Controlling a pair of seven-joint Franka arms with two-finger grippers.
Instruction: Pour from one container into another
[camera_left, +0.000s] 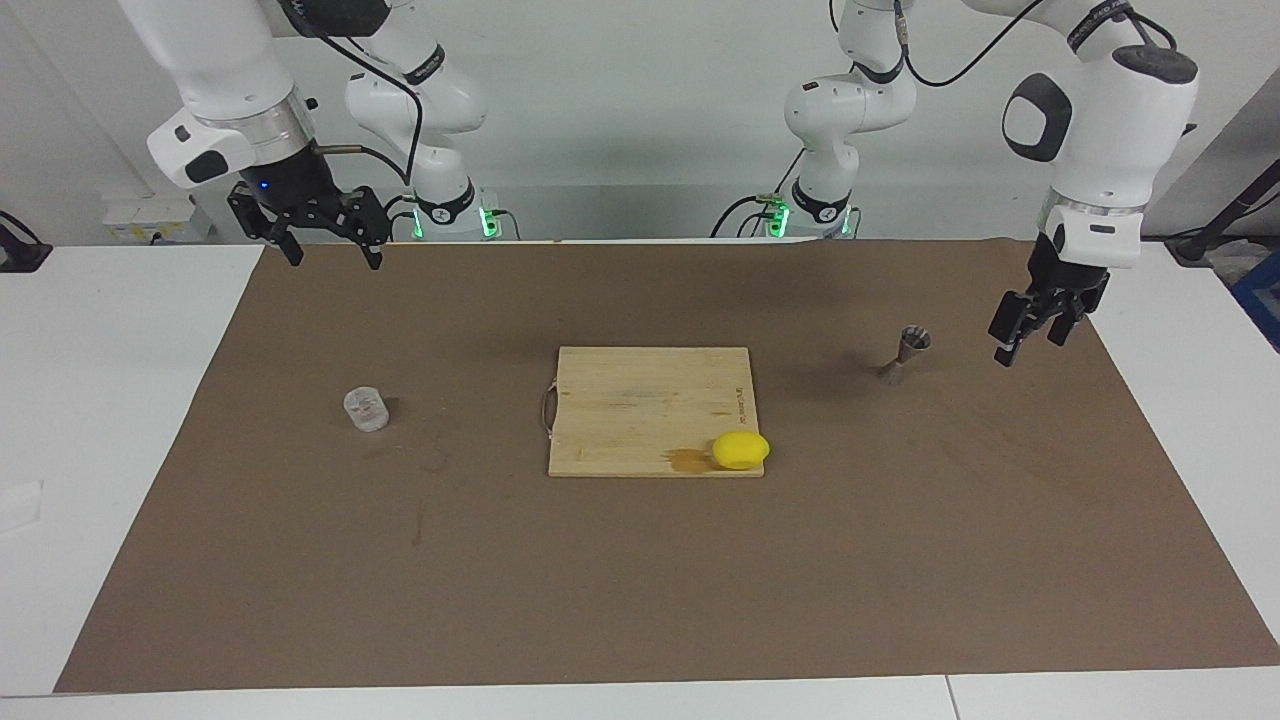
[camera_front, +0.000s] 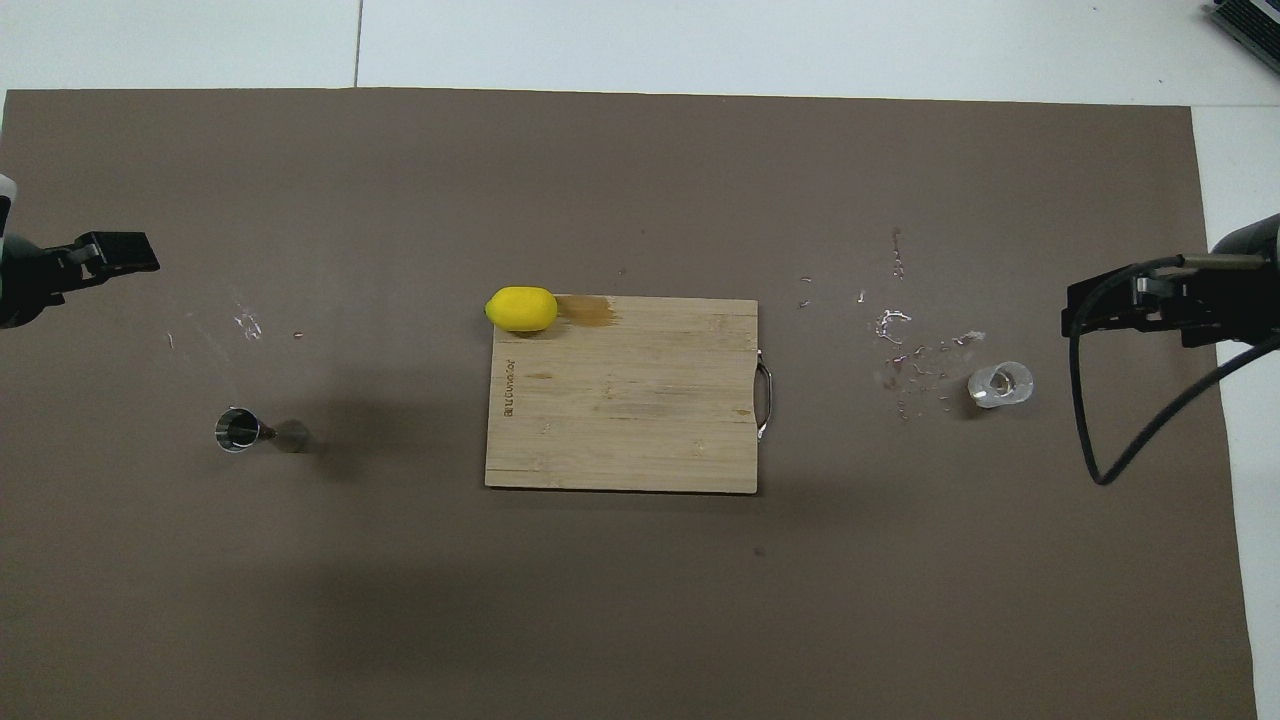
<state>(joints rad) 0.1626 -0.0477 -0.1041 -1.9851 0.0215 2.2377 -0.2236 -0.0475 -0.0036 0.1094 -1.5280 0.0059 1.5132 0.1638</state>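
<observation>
One bench (camera_left: 120, 400) carries everything, and a single brown mat (camera_left: 640, 580) covers most of its top; the bench edges run out of both views, so its corners are cut off. One wooden cutting board (camera_left: 640, 400) lies flat at the middle of the mat, its metal handle toward the right arm's end. One yellow lemon (camera_left: 741, 450) sits on the board's corner away from the robots, toward the left arm's end, beside a dark stain. Two arms are present, both raised. The right end effector (camera_left: 322, 248) hangs over the mat near its short edge, at the right arm's end, fingers spread wide and holding nothing; in the overhead view only part of it shows at the frame edge. The left end effector (camera_left: 1032, 335) hangs over the mat near the bench edge at the left arm's end; its fingers are apart. One clear glass tumbler (camera_left: 366, 409) stands upright on the mat toward the right arm's end, its contents hard to make out, with small glinting specks (camera_front: 905, 350) on the mat beside it. One steel jigger (camera_left: 905, 353) stands upright toward the left arm's end, well apart from the tumbler
</observation>
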